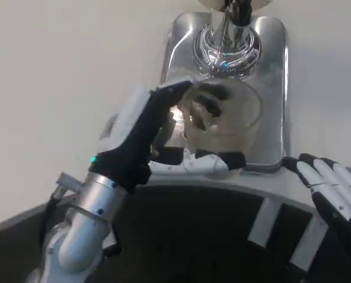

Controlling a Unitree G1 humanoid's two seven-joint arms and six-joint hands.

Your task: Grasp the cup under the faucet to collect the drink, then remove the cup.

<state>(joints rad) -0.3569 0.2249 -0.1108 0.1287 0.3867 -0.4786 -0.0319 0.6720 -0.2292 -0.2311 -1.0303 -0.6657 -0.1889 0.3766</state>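
Cup (pixel 225 115): clear, thin-walled, likely light, slippery; held up over tray's (pixel 275 88) front edge. Left hand (pixel 149 132) wraps its sidewall; right hand (pixel 331 183) idle, fingers loosely extended.

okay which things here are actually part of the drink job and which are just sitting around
Part of the job: cup, held by the left hand; faucet; metal drip tray.

Just there: right hand, hovering idle at the table edge.
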